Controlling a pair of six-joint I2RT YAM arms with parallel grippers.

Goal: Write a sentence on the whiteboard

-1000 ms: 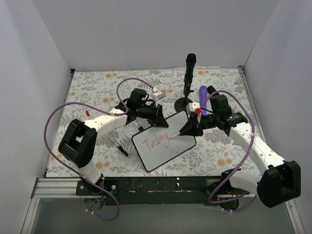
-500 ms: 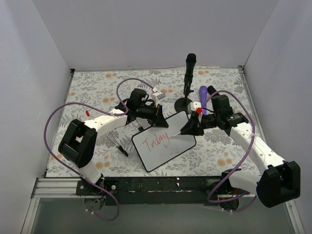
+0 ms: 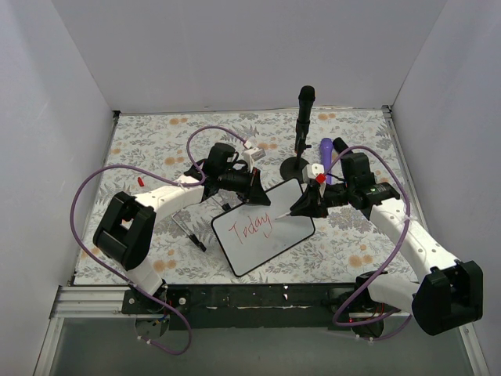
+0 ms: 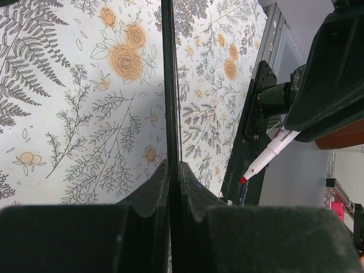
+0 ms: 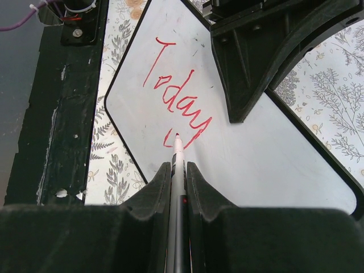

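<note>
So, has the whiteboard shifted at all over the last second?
No. The whiteboard sits at the same spot and slant in front of the black stand's round base, its far edge clamped in the left gripper.

Left arm (image 3: 168,196): reaches far and right.
Left gripper (image 3: 256,189): clamped on the whiteboard (image 3: 270,244) at its far edge.
Right arm (image 3: 407,235): reaches left.
Right gripper (image 3: 300,210): pinching a marker (image 5: 178,151).

Whiteboard (image 3: 266,235) lay mid table (image 3: 156,145); left pincer (image 3: 261,197) on its far edge, right pincer (image 3: 297,211) with marker (image 5: 177,156) over its right side, mic stand (image 3: 301,129) behind.
</note>
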